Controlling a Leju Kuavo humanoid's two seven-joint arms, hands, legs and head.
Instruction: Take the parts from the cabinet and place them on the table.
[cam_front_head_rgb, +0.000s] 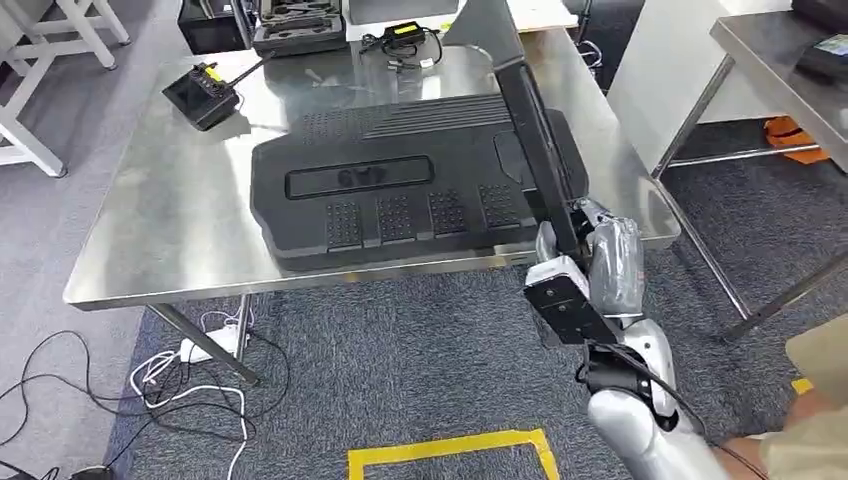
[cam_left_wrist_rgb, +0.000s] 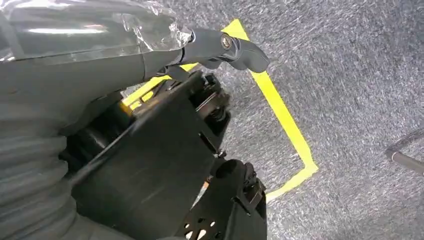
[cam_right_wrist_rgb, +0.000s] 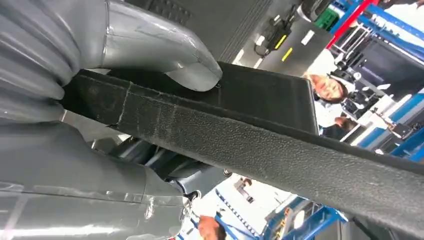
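A large black moulded part (cam_front_head_rgb: 400, 190) lies flat on the steel table (cam_front_head_rgb: 150, 230). My right hand (cam_front_head_rgb: 610, 265) grips a long black panel (cam_front_head_rgb: 535, 130) near its lower end, just off the table's front right corner. The panel stands edge-on and leans up over the right side of the flat part. In the right wrist view the thumb (cam_right_wrist_rgb: 165, 55) presses on the textured panel (cam_right_wrist_rgb: 260, 145). My left hand (cam_left_wrist_rgb: 75, 65) hangs over the carpet, thumb (cam_left_wrist_rgb: 240, 50) stretched out, holding nothing.
At the table's back lie a black controller (cam_front_head_rgb: 203, 93), a black case (cam_front_head_rgb: 300, 25) and a charger with a yellow label (cam_front_head_rgb: 405, 35). A second steel table (cam_front_head_rgb: 780, 60) stands at right. Cables (cam_front_head_rgb: 190, 370) and yellow tape (cam_front_head_rgb: 450, 455) mark the floor. A person's beige sleeve (cam_front_head_rgb: 815, 400) is near.
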